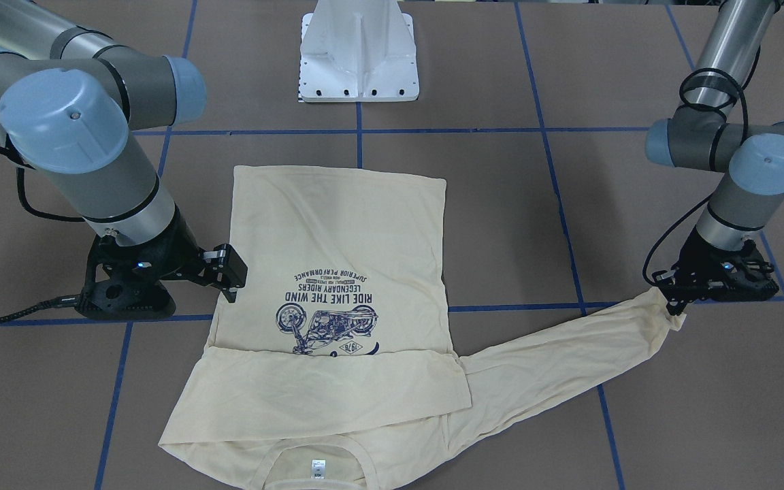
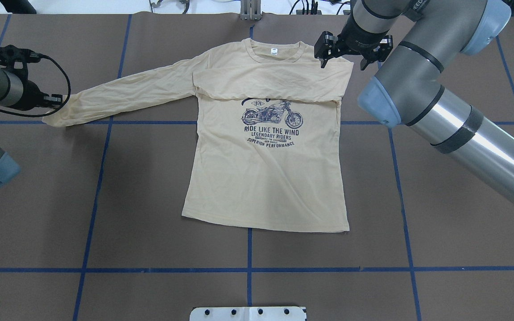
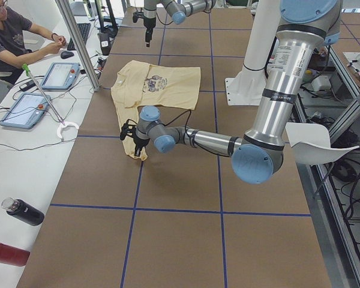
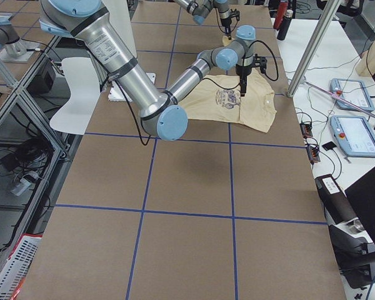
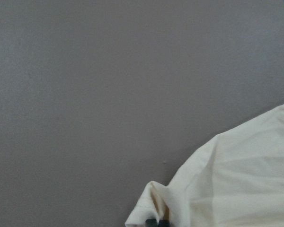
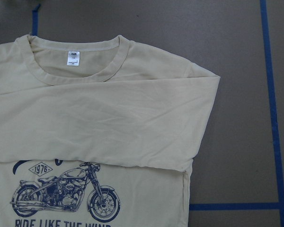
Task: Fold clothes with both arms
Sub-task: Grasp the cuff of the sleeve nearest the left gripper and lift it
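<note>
Bunched in the closed left tool [image 1: 675,305], the sleeve cuff [image 5: 151,208] is covering only its fingertips. The T-shirt [image 2: 266,187] is lying print-up on the worktop [image 2: 150,200], collar [image 2: 249,52] pointing away from the white pedestal [image 1: 358,54]. The right tool [image 2: 342,62] is hovering open-jawed by one shoulder [image 6: 203,75]; a folded sleeve [image 2: 266,87] is covering the print's [image 2: 272,117] top.

Thin, matt cream cotton-like cloth T-shirt [image 2: 266,187], softly creased, lies on a matt brown paper-like counter [image 2: 150,232] marked with blue tape lines [image 2: 248,269]. The right arm [image 2: 462,129] is shiny silver metal with smooth plastic-looking blue caps [image 2: 379,100].
</note>
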`<state>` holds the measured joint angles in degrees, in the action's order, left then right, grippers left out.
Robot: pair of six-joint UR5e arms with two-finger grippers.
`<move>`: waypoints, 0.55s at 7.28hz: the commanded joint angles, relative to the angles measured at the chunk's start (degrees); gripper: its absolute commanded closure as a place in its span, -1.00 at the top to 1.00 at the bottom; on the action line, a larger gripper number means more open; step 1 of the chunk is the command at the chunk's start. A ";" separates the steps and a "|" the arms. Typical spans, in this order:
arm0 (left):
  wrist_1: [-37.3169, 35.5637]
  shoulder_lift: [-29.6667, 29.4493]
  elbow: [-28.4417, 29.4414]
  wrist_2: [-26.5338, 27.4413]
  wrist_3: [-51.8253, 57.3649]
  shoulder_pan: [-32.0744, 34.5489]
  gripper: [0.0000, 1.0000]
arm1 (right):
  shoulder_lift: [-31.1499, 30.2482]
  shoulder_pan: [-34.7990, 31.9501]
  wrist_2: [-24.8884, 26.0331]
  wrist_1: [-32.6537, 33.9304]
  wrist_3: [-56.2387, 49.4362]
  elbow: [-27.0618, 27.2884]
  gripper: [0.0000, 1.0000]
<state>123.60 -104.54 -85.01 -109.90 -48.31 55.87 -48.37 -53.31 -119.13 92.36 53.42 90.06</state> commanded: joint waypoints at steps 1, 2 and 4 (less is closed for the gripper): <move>-12.47 -2.14 -11.02 -7.30 -0.03 2.20 -1.00 | -2.84 -1.79 -2.15 0.10 -0.24 0.90 0.99; -15.47 -5.81 -10.97 -12.91 -0.64 4.57 -1.00 | -5.48 -3.19 -2.33 0.19 -2.33 1.60 0.99; -20.22 -13.28 -9.92 -24.34 -2.13 9.14 -1.00 | -12.50 -6.61 -4.95 1.67 -7.42 4.93 0.99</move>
<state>106.67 -113.06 -95.29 -127.01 -49.37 62.11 -56.45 -57.54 -122.21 92.88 49.37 92.96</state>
